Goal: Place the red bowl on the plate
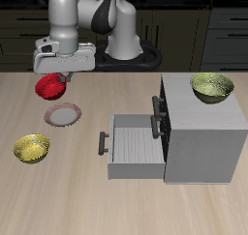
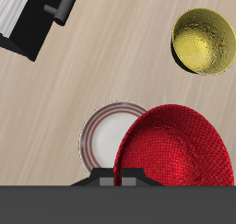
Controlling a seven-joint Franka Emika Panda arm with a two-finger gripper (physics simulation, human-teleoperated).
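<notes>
The red bowl hangs tilted in the air just behind the plate, its rim caught in my gripper, which is shut on it. The plate, reddish-brown at the rim and pale in the centre, lies flat on the table. In the wrist view the red bowl looms large and close, and it covers one edge of the plate below it. My fingertips are visible on either side of the bowl's rim.
A yellow-green bowl sits on the table nearer the front edge than the plate. Another yellow-green bowl rests on top of the grey cabinet, whose drawer stands pulled open.
</notes>
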